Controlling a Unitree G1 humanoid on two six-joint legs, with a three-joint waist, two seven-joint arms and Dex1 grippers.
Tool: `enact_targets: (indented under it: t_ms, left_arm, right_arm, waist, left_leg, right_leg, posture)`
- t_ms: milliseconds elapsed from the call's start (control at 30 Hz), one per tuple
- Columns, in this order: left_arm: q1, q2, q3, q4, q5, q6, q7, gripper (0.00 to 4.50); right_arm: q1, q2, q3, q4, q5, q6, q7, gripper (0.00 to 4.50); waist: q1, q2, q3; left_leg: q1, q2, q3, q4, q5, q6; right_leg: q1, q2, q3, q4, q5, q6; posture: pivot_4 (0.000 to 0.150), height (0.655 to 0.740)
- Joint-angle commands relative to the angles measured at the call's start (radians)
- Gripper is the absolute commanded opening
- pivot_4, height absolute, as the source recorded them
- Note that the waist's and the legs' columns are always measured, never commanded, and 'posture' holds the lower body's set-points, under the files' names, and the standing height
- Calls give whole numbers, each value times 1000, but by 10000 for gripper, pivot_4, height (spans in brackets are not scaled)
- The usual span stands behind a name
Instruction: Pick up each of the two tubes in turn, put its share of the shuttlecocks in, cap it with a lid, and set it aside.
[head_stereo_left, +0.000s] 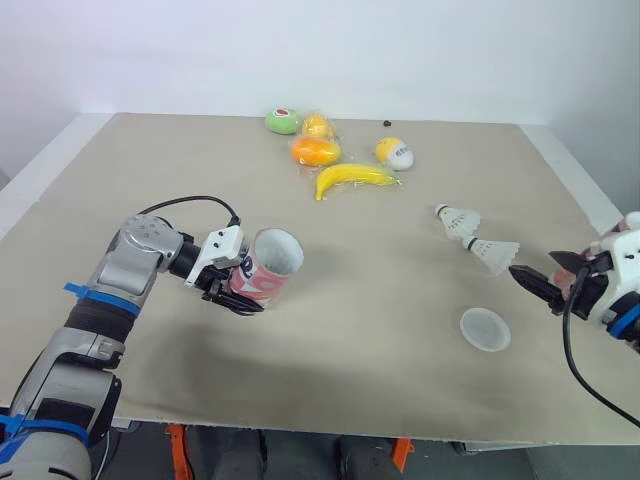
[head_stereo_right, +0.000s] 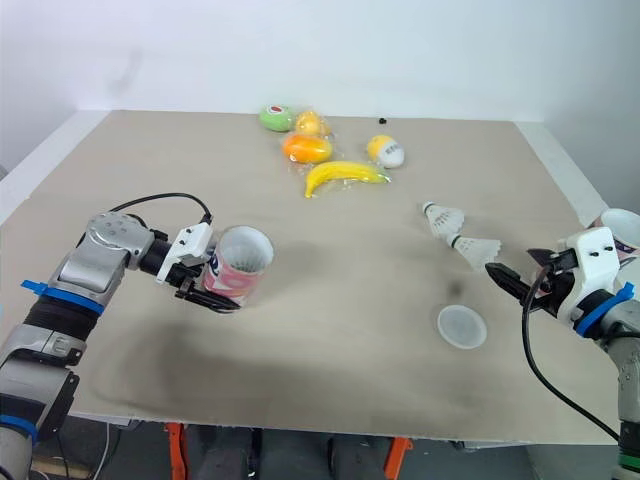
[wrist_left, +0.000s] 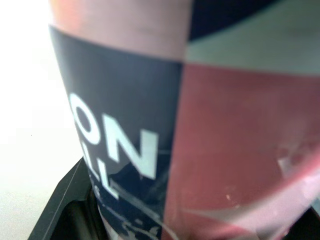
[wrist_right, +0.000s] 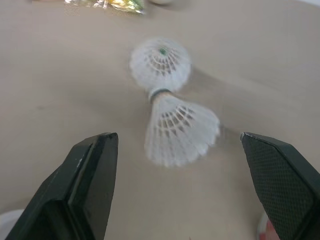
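Both arms reach inward over the table (head_stereo_left: 400, 390): my left gripper (head_stereo_left: 232, 290) pinches the lower body of the tube (head_stereo_left: 272, 262), which leans with its open mouth toward 1 o'clock. My right gripper (wrist_right: 177, 137) sits low, fingers spread wide, the two shuttlecocks (head_stereo_left: 495, 255) just ahead at its 10 o'clock and the lid (head_stereo_left: 485, 329) at 7 o'clock.

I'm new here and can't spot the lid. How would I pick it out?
Start on the tan table, on the robot's right side near the front edge. Just nearer than the two white shuttlecocks lies the lid: a flat, translucent round disc, unlike the feathered shuttlecocks.
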Motion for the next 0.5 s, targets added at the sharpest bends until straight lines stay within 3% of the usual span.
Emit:
enact_targets:
  t_ms: [33, 500]
  left_arm:
    - [9, 2, -36, -5, -1, 0, -16, 30027]
    - [-7, 24, -61, 1, -10, -3, -16, 30027]
  right_arm:
    - [-23, 11, 7, -1, 18, -14, 1, 42016]
    - [-150, 17, 138, 109, -25, -25, -3, 42016]
  waist:
    - [0, 0, 0]
    - [0, 0, 0]
  left_leg:
    - [0, 0, 0, 0, 0, 0]
    - [0, -2, 0, -1, 0, 0]
  right_leg:
    - [0, 0, 0, 0, 0, 0]
    - [0, -1, 0, 0, -1, 1]
  posture:
    - [1500, 7400]
    - [1500, 7400]
